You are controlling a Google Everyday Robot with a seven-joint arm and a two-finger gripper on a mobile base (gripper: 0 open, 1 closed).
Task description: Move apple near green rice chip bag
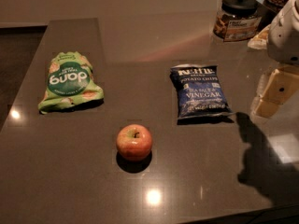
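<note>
A small round red-orange apple (134,142), patched with yellow and topped by a short dark stem, sits stem-up toward the front of a dark, glossy bench (60,181), touching nothing. A crinkled light-green rice chip bag (69,82), its round dark-green logo upside down to the camera, lies flat behind and to the left of the fruit. A dark blue foil bag of potato chips (200,91) lies behind and to the right, and a clear jar with a black lid (237,17) stands at the back.

The robot's white arm (286,29) enters at the frame's right edge. Its cream-coloured jaws hang over the bench just right of the blue bag, well apart from the apple. Whether they stand parted or closed cannot be told from here, but the apple lies free of them.

The apple looks firm and fairly weighty beside the two bags, with a smooth skin that is likely slick. Its round body would probably roll or squirt out of an off-centre pinch, and a hard squeeze could bruise it. The surest hold appears to be from above, across the widest part with the stem between the jaws. The green bag looks light and loose enough to skid if nudged.
</note>
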